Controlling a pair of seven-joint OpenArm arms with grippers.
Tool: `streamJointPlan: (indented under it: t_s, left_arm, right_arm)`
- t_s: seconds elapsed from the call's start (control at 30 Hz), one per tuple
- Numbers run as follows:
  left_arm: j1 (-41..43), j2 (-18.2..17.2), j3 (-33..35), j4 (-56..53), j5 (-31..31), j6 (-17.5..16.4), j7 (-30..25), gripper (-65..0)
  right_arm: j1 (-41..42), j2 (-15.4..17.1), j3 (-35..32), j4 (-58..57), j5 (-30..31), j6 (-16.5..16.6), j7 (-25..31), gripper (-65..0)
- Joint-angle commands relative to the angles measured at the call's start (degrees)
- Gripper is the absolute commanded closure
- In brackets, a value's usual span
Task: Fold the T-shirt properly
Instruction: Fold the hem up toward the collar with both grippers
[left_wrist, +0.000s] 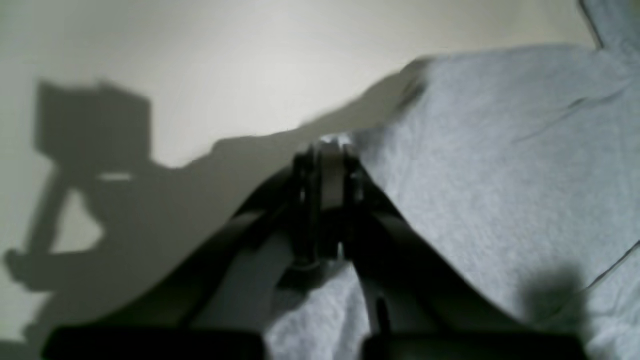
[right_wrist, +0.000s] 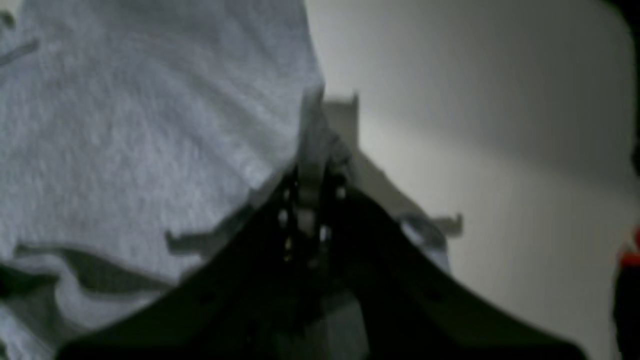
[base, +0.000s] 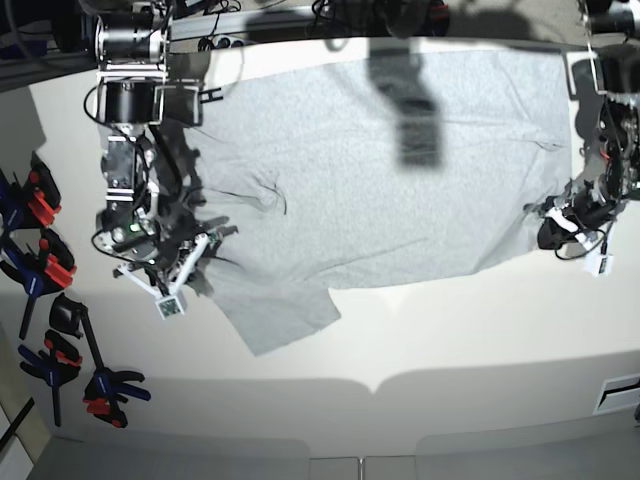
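**Me:** Base view shows the T-shirt (base: 390, 170) partly lifted off the table (base: 450, 330), no fold made.

**Partner:** Jaws?

**Me:** Left gripper (left_wrist: 330, 145) and right gripper (right_wrist: 320, 107) each have jaws pressed together, pinching opposite shirt edges. I judge every fold remains.
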Motion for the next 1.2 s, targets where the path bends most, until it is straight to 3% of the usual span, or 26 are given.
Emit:
streamJointPlan:
  t_s: [0.0, 0.27, 0.47, 0.77, 0.9, 1.07, 1.17]
  left_arm:
    - [0.1, -1.3, -1.1, 3.7, -0.1, 0.4, -1.3, 0.0]
    - [14.3, -1.3, -7.9, 25.0, 6.1, 8.5, -1.2, 0.0]
    - [24.7, -1.2, -12.3, 33.0, 7.5, 8.7, -0.8, 0.0]
    - [32.4, -0.4, -12.6, 33.4, 7.5, 8.7, -0.9, 0.0]
    - [32.3, 1.9, -12.6, 33.4, 7.5, 8.7, -1.3, 0.0]
    - [32.4, 4.0, -12.6, 33.4, 7.5, 8.7, -1.4, 0.0]
    - [32.3, 4.1, -12.6, 33.4, 7.5, 8.7, -1.4, 0.0]
  right_arm:
    - [1.0, 0.5, 0.9, 2.6, 0.7, 0.0, 0.8, 0.0]
    - [-6.4, 0.5, 8.5, 11.5, 2.9, 0.8, -0.7, 0.0]
    - [-13.5, 0.5, 14.6, 18.3, 6.6, 2.4, -1.6, 0.0]
    - [-19.0, 0.3, 18.0, 19.8, 6.6, 3.1, -1.9, 0.0]
    - [-18.8, 0.3, 17.8, 19.8, 7.9, 3.3, 2.3, -29.6]
    - [-16.6, -0.3, 17.8, 19.8, 12.4, 1.8, 15.0, -32.1]
    - [-11.8, -2.3, 17.8, 18.2, 12.8, 1.7, 15.0, -32.0]
